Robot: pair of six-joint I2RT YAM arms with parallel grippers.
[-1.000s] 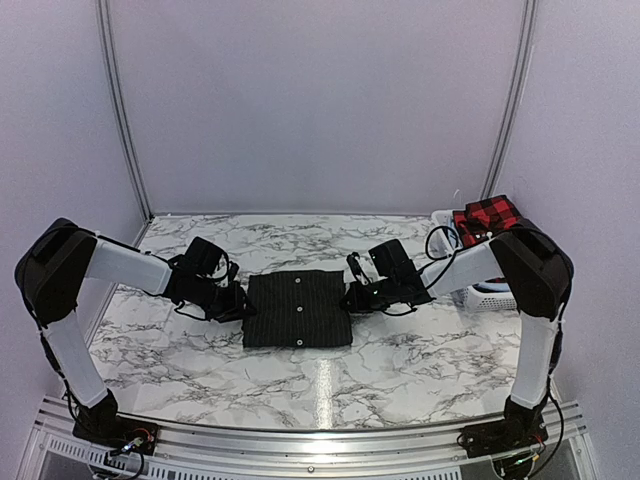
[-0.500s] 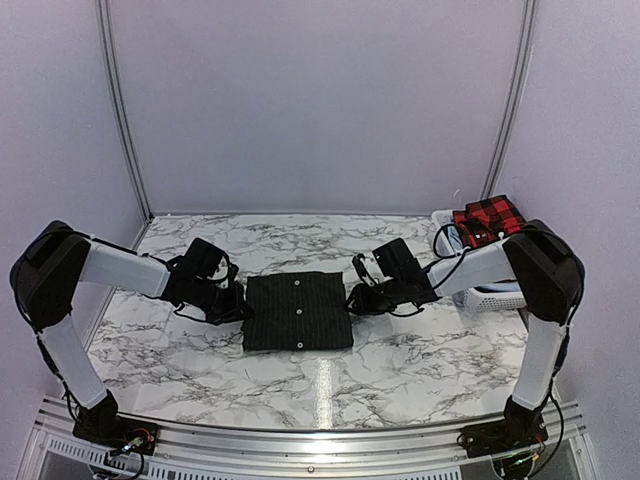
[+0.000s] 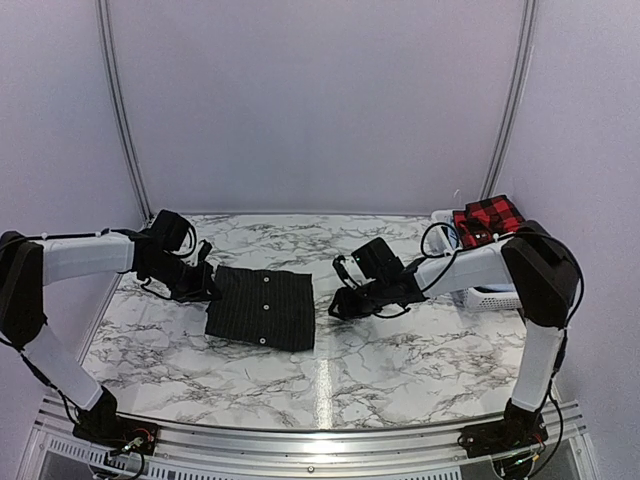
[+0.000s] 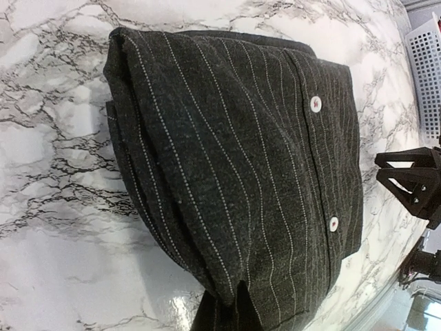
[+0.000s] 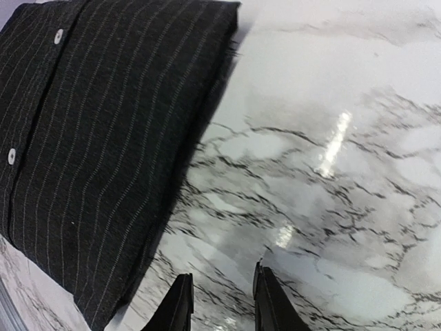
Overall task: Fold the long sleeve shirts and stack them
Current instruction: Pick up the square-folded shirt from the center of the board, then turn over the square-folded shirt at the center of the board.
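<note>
The left end effector point(image 3: 208, 292), clamped on the folded black shirt point(image 3: 262, 307), has dragged it left as the right end effector point(image 3: 337, 310) let go, jaws apart, likely clearing folding room.

The left arm point(image 3: 85, 255) reaches low across its own side with the wrist tipped down. The left gripper point(image 3: 203, 290) is clamped tight on the edge of the black shirt point(image 3: 262, 307). The right arm point(image 3: 470, 268) stretches inward. The right gripper point(image 5: 222, 272) hangs low with its fingers slightly parted, gripping nothing.
</note>
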